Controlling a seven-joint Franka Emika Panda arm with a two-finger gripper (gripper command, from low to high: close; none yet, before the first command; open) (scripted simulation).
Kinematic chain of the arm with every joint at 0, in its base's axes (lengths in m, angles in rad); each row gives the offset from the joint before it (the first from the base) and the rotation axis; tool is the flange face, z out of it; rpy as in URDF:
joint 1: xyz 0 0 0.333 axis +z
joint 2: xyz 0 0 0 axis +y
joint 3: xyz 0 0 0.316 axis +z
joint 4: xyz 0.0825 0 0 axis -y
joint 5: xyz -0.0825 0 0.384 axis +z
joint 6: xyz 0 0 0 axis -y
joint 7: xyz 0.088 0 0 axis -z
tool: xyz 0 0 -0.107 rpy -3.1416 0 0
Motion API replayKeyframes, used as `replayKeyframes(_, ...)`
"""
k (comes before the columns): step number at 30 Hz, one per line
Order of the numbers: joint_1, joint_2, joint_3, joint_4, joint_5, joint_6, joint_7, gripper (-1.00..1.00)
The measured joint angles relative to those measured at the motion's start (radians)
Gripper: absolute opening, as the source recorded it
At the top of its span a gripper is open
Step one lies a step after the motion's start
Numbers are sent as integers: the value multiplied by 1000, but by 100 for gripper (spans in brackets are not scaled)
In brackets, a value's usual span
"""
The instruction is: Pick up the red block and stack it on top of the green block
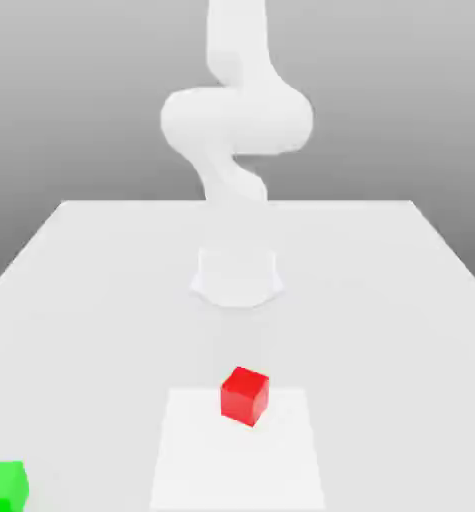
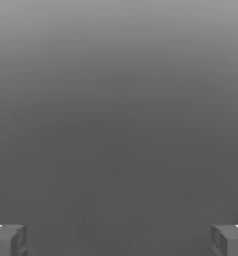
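Arm (image 1: 237,120) bent, upright above base (image 1: 237,278); tool (image 2: 119,241) spread wide.

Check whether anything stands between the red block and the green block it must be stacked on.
Nothing visible stands between the red block and the green block, only bare white surface.

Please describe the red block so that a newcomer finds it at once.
On the big pale table lies a whiter square sheet. At its edge nearer the robot's base sits the small cube, red, unlike the green one.
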Motion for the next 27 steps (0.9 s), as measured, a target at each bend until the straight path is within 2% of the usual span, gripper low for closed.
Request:
replayKeyframes(12,-81,389,106,-349,10,286,281,0)
replayKeyframes(17,-95,606,128,-504,27,442,407,0)
replayKeyframes(21,-93,790,107,-516,-37,588,484,0)
replayKeyframes(24,-43,900,44,-503,-96,681,528,0)
replayKeyframes(25,-30,924,28,-500,-103,701,534,-100)
replayKeyframes(27,-30,924,28,-500,-104,702,534,-100)
